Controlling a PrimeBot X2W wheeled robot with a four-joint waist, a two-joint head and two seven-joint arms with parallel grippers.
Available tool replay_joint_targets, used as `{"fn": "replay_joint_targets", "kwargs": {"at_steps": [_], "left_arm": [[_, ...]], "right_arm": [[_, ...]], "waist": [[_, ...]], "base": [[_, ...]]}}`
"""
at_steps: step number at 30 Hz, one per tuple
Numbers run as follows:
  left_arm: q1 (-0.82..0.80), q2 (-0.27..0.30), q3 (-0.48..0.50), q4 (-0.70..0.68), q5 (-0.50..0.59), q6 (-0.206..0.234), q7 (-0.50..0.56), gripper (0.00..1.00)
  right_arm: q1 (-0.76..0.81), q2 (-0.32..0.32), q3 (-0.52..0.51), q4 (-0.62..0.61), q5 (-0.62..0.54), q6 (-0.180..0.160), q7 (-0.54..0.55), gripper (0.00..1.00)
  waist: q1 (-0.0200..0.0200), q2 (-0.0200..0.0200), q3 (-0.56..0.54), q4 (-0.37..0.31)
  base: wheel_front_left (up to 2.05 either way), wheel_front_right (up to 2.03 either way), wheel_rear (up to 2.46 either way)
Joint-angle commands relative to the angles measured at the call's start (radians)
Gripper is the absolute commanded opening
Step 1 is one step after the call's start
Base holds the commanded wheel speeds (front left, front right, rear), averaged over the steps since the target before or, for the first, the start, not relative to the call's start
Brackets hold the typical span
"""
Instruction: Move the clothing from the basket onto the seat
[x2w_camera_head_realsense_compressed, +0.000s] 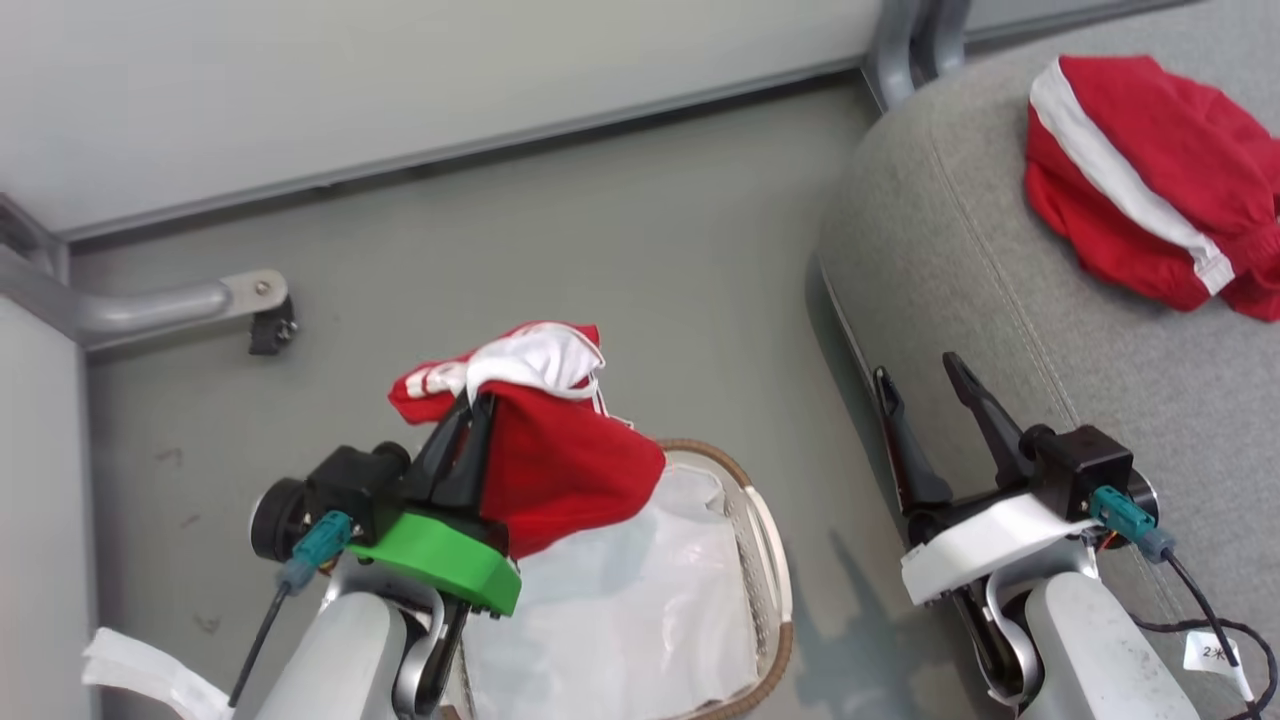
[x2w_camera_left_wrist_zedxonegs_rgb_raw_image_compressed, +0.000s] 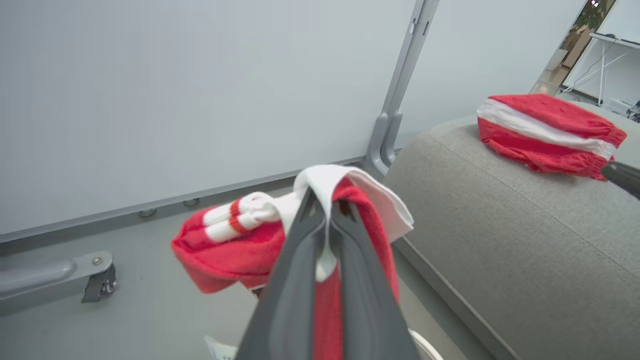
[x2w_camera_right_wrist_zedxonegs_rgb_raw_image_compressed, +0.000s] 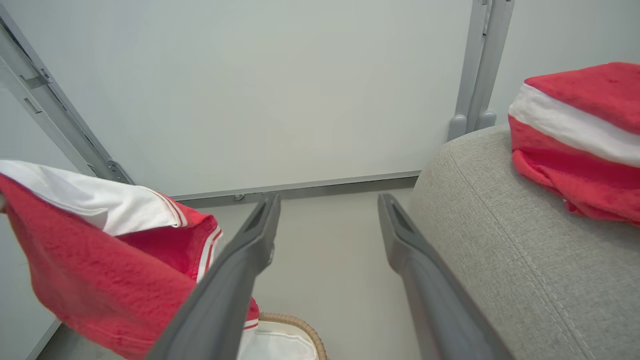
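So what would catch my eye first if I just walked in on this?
Probably the bright red-and-white garment, pinched in the left end effector and hanging above the white-lined basket at the bottom middle. Next comes a second red garment with a white stripe, lying on the grey seat at the upper right. The right end effector stands open and empty near the seat's rounded edge.

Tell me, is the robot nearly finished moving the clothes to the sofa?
About halfway. Done: one red garment with a white stripe lies on the grey seat. In hand: the left fingers are shut on the red-and-white jersey, held above the basket. Left: carry it over to the seat and let go. The visible part of the basket holds just the white liner.
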Motion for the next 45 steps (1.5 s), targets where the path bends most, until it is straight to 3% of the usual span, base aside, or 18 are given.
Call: {"fn": "replay_joint_targets", "kwargs": {"at_steps": [1,10,17,25,33,45], "left_arm": [[0.015,-0.004,0.016,-0.032,0.008,-0.002,-0.004,0.0],[-0.013,-0.021,0.063,-0.208,0.014,-0.002,-0.004,0.0],[-0.004,-0.018,0.074,-0.318,0.01,-0.002,-0.002,0.0],[0.003,-0.021,0.051,-0.336,0.013,-0.003,-0.002,0.0],[0.006,-0.025,0.034,-0.32,0.004,-0.003,-0.002,0.0],[-0.009,-0.033,0.003,-0.305,0.003,-0.003,-0.002,0.0]], "right_arm": [[0.019,-0.004,0.001,0.005,0.006,-0.001,0.0,1.0],[0.062,-0.004,0.027,0.027,0.015,-0.001,0.0,1.0],[0.076,-0.004,0.114,0.05,0.014,-0.001,0.0,1.0],[0.007,-0.025,0.272,0.097,-0.085,-0.001,0.0,1.0],[-0.125,-0.082,0.457,0.128,-0.083,-0.001,0.0,1.0],[-0.233,-0.075,0.521,0.139,-0.048,-0.001,0.0,1.0]], "waist": [[0.0001,0.0,-0.068,0.047],[0.0001,0.0,-0.122,0.059],[0.0001,0.0,-0.138,0.072],[0.0001,0.0,-0.14,0.096],[0.0001,0.0,-0.146,0.116],[0.0001,0.0,-0.143,0.135]], "base": [[0.0,0.0,0.0],[0.0,0.0,0.0],[0.0,0.0,0.0],[0.0,0.0,0.0],[0.0,0.0,0.0],[0.0,0.0,0.0]]}}
